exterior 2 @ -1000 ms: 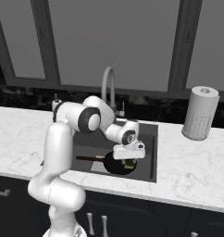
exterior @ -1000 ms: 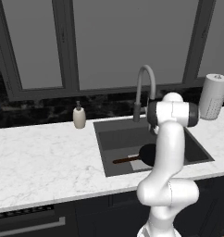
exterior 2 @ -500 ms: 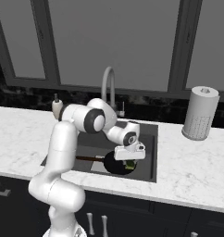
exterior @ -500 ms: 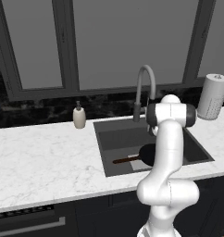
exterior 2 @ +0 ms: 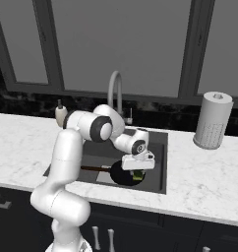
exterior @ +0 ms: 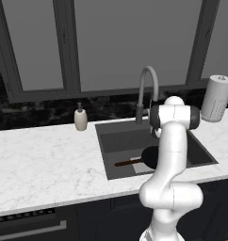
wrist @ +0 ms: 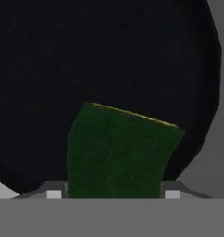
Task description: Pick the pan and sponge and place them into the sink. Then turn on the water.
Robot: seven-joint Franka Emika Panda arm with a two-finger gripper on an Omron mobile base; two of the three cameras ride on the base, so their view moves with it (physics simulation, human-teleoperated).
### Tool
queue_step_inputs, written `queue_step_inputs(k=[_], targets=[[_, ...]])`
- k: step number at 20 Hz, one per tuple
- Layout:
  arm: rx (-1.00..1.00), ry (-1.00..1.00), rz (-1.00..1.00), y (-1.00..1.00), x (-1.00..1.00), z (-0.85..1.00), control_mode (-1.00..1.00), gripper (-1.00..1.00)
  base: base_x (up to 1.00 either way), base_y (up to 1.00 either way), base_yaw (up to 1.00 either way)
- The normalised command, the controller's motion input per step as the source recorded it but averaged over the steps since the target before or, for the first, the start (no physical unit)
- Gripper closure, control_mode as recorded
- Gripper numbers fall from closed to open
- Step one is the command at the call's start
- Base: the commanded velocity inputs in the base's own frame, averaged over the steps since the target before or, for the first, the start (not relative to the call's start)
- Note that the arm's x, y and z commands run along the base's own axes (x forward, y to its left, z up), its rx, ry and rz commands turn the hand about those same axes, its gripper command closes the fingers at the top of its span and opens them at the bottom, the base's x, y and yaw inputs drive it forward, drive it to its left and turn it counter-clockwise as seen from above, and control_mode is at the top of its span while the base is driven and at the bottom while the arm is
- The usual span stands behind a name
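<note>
The pan (exterior 2: 122, 173) lies in the sink (exterior 2: 156, 162), its red-brown handle (exterior: 128, 163) pointing left toward the soap bottle (exterior: 80, 118) side. Directly over the pan hang the fingers (exterior 2: 137, 172), and the sponge (wrist: 119, 150) sits between them, green against the black pan below. Whether they are clamped on it or just slack around it, I cannot tell. The tap (exterior: 146, 89) stands behind the sink, a paper roll (exterior 2: 213, 120) on the worktop (exterior: 45, 160) to the right.

grey windows (exterior: 130, 42) above white marble counter (exterior: 45, 164), dark cabinets (exterior 2: 155, 231) below.
</note>
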Motion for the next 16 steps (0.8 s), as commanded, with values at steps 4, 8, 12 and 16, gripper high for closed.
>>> queue_step_inputs(k=[4, 8, 12, 16], targets=[[0.09, -0.09, 0.00, 0.00, -0.01, 0.04, -1.00, -1.00, 0.00, 0.00, 0.00], [0.15, -0.16, 0.00, 0.00, -0.07, 0.27, -1.00, -1.00, 0.00, 0.00, 0.00], [0.35, -0.23, 0.00, 0.00, -0.25, 0.88, -1.00, -1.00, 0.00, 0.00, 0.00], [0.35, -0.16, -0.03, 0.00, -0.32, 1.00, -1.00, -1.00, 0.00, 0.00, 0.00]])
